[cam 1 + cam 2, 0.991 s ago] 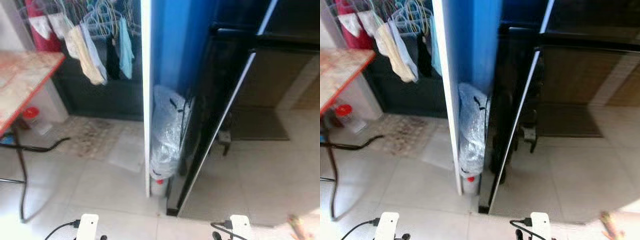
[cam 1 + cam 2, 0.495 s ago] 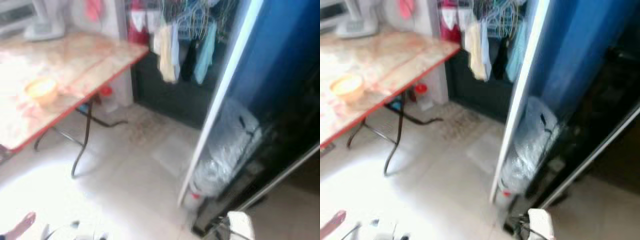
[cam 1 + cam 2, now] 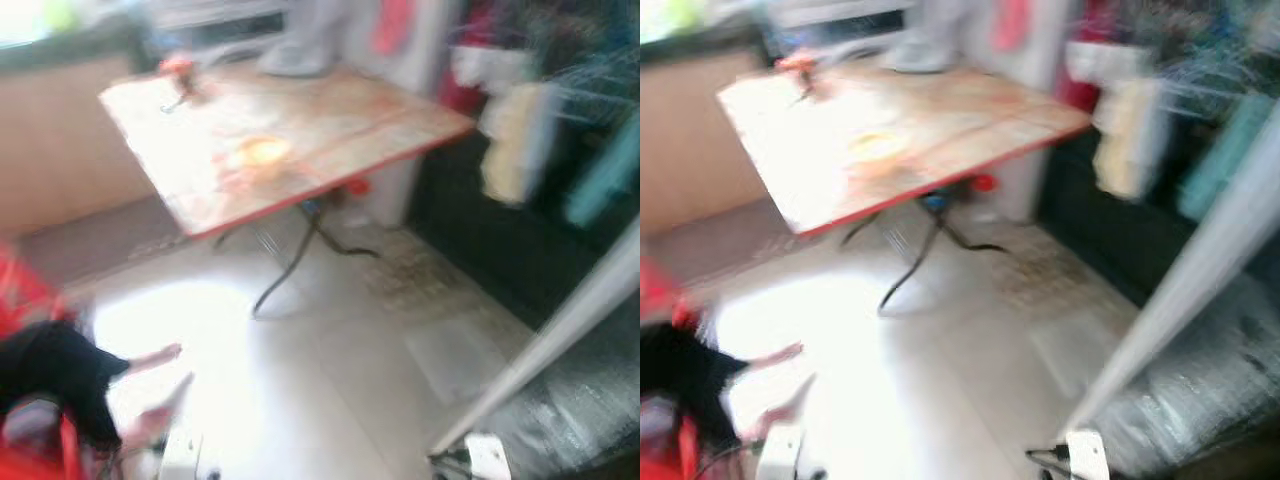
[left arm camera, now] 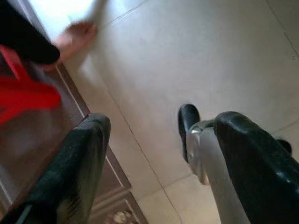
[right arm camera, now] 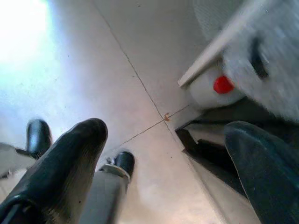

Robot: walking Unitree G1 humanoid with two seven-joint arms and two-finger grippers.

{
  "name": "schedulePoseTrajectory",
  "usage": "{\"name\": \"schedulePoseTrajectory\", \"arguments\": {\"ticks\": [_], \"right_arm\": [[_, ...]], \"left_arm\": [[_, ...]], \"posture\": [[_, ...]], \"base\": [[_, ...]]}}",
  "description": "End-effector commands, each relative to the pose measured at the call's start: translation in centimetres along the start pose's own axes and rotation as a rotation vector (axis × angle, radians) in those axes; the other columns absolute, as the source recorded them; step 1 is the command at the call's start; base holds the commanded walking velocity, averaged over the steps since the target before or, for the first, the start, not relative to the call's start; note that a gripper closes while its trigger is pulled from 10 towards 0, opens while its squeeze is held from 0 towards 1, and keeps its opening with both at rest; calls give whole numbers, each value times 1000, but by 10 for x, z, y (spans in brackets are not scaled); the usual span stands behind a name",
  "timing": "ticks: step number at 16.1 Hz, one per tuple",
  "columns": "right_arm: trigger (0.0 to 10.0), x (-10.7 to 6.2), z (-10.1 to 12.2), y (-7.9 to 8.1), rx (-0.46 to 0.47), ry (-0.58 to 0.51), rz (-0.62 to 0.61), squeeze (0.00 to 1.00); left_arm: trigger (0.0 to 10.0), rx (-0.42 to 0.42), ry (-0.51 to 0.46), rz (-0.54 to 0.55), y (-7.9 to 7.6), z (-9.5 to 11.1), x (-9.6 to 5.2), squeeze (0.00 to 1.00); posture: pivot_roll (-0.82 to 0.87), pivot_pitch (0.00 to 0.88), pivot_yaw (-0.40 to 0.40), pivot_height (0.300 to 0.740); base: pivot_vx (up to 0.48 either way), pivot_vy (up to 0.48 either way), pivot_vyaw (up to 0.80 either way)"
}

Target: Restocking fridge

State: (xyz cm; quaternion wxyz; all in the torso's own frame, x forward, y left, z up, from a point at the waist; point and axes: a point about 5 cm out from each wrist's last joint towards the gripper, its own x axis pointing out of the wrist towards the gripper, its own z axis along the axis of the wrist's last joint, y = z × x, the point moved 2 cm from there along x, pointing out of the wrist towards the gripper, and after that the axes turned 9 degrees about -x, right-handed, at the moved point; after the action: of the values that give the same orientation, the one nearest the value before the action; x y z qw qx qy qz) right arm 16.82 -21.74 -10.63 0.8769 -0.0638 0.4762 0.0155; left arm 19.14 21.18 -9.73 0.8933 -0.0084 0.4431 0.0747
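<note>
The pale tiled floor (image 3: 330, 370) takes up most of the blurred head views, with a sunlit patch near the robot's left. On it stands a folding table (image 3: 320, 130) with a red edge and dark bent legs; a small yellow bowl (image 3: 258, 152), or something like it, sits on the top. To the right, clothes on hangers (image 3: 520, 140) hang before a dark wall, and the white edge of a panel slants down at the lower right with a bulging clear plastic bag (image 3: 1200, 390) beside it. At the lower left a person's bare foot (image 3: 155, 356) and dark trouser leg rest by a red chair (image 3: 45, 445). Both arms hang low over the floor: the left gripper (image 4: 154, 154) and the right gripper (image 5: 163, 163) each have their fingers spread apart and hold nothing. Judging by this, the robot is turned from the fridge toward the table, so the step in hand is fetching stock. The next move calls for steadying, then finding an item on the table to pick up.
</note>
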Motion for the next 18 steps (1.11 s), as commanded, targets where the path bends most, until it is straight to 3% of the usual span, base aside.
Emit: {"name": "schedulePoseTrajectory", "arguments": {"ticks": [1, 5, 7, 9, 12, 13, 14, 16, 18], "right_arm": [[10000, 0, -2, 1, 7, 3, 6, 0], [10000, 0, -2, 1, 25, -2, 4, 0], [10000, -1, -2, 1, 38, -7, 6, 0], [10000, -1, -2, 1, 38, -7, 8, 0], [10000, -1, -2, 1, 34, -10, 14, 0], [10000, -1, -2, 1, 38, -15, 17, 0], [10000, -1, -2, 1, 39, -15, 16, 0], [10000, -1, -2, 1, 38, -16, 15, 0], [10000, -1, -2, 0, 36, -16, 14, 0]], "left_arm": [[10000, 1, 21, 8, 2, -8, -2, 0], [10000, 9, 19, 9, 0, -10, -2, 0], [10000, 19, -26, 7, -2, 3, 0, 0], [10000, 38, -133, 23, -2, 30, 3, 0], [10000, 20, -344, 29, -3, 78, 1, 0], [10000, 1, -500, 18, -5, 112, -5, 0], [10000, -16, -584, -3, -9, 130, -11, 0], [10000, -2, -755, -56, -20, 164, -27, 0], [10000, -1, -944, -140, -38, 195, -56, 0]], "posture": [[-95, 37, -43, 740], [-94, 40, -45, 740], [-95, 40, -46, 740], [-94, 42, -46, 740], [-94, 43, -46, 740], [-93, 43, -45, 740], [-94, 43, -45, 740], [-94, 43, -45, 740], [-93, 42, -42, 740]], "base": [[0, 0, 800], [0, 0, 400], [0, 0, 0], [0, 0, 0], [0, 0, 0], [0, 0, 0], [0, 0, 0], [0, 0, 0], [0, 0, 0]]}}
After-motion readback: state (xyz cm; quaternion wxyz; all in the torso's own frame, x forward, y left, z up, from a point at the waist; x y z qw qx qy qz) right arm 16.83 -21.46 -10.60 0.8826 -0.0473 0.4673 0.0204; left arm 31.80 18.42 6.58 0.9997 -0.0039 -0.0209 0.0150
